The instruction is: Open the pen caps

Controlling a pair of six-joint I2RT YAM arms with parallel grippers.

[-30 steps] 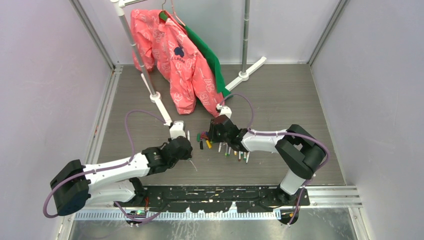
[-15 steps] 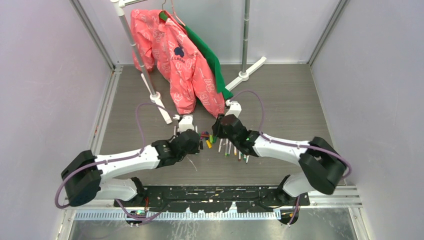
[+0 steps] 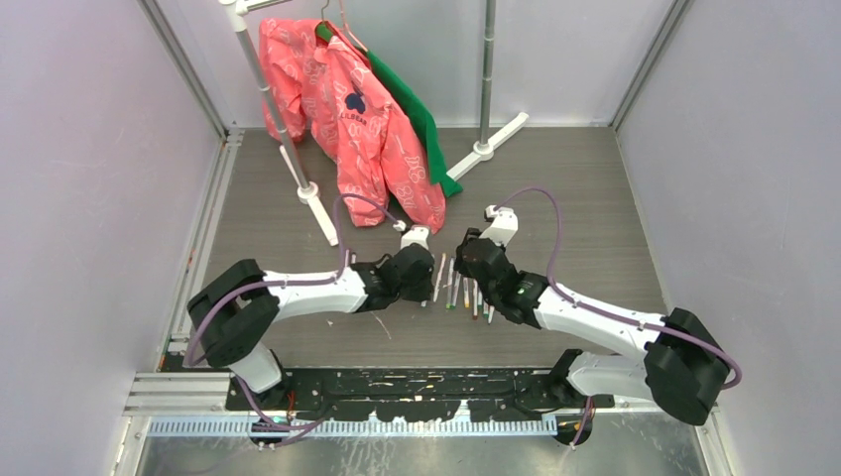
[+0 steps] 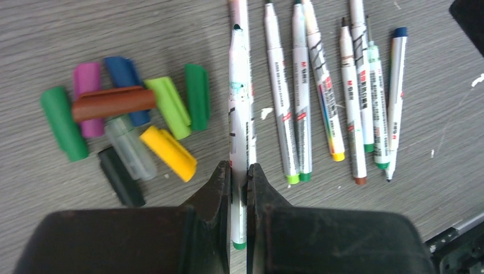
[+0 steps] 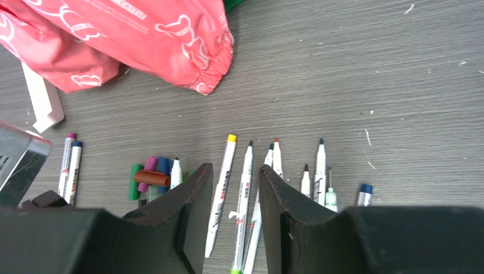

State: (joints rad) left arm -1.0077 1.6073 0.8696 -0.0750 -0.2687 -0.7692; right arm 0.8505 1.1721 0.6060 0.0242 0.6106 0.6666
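Although print runs along the white pens (image 4: 328,97), it is too small to be read, and the lettering on the pink jacket (image 3: 372,129) is only half made out as LILBEAR. One pen (image 4: 240,103) is clamped by the left gripper (image 4: 238,171), its lower end partly hidden. The right gripper (image 5: 235,171) is seen with fingers apart, holding nothing. The pen caps (image 4: 128,142) are heaped flat on the table (image 4: 85,34) beside the pens, mostly parallel to them, a brown cap (image 4: 113,103) crosswise.
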